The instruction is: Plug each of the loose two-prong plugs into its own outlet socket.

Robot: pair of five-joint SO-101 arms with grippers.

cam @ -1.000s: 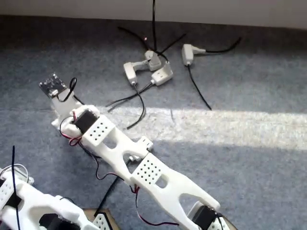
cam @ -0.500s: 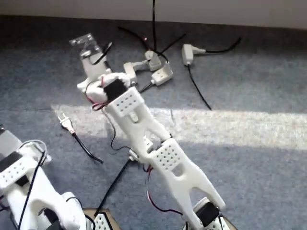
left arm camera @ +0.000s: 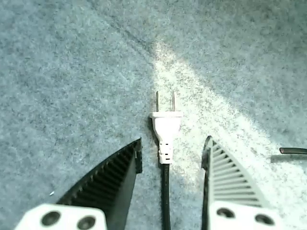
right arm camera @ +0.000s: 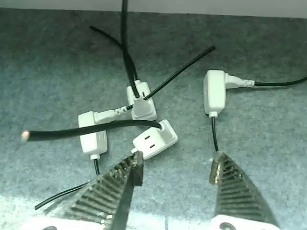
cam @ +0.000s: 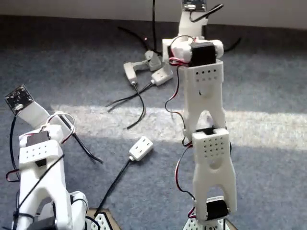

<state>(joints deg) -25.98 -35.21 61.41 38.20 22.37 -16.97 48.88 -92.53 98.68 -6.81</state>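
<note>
In the left wrist view a white two-prong plug (left arm camera: 165,125) lies flat on the grey carpet, prongs pointing away, its black cord (left arm camera: 165,201) running back between my fingers. My left gripper (left arm camera: 173,143) hangs open just above it, one finger on each side. My right gripper (right arm camera: 176,160) is open over the far cluster: a white outlet socket (right arm camera: 154,139) with two slots, a white plug (right arm camera: 142,103) on a black cord, another white socket block (right arm camera: 93,133), and an angled white plug (right arm camera: 213,92) to one side. A loose outlet socket (cam: 141,147) lies mid-carpet.
Black cords (cam: 134,103) trail from the cluster (cam: 146,69) toward the middle of the carpet. The right arm (cam: 204,81) stretches up the right half; the left arm (cam: 41,153) stands at the lower left. A wall edge (cam: 72,12) bounds the far side.
The right arm has swung from the left side across to the far cluster, uncovering the loose socket. The left arm has come forward over the plug on the left.
</note>
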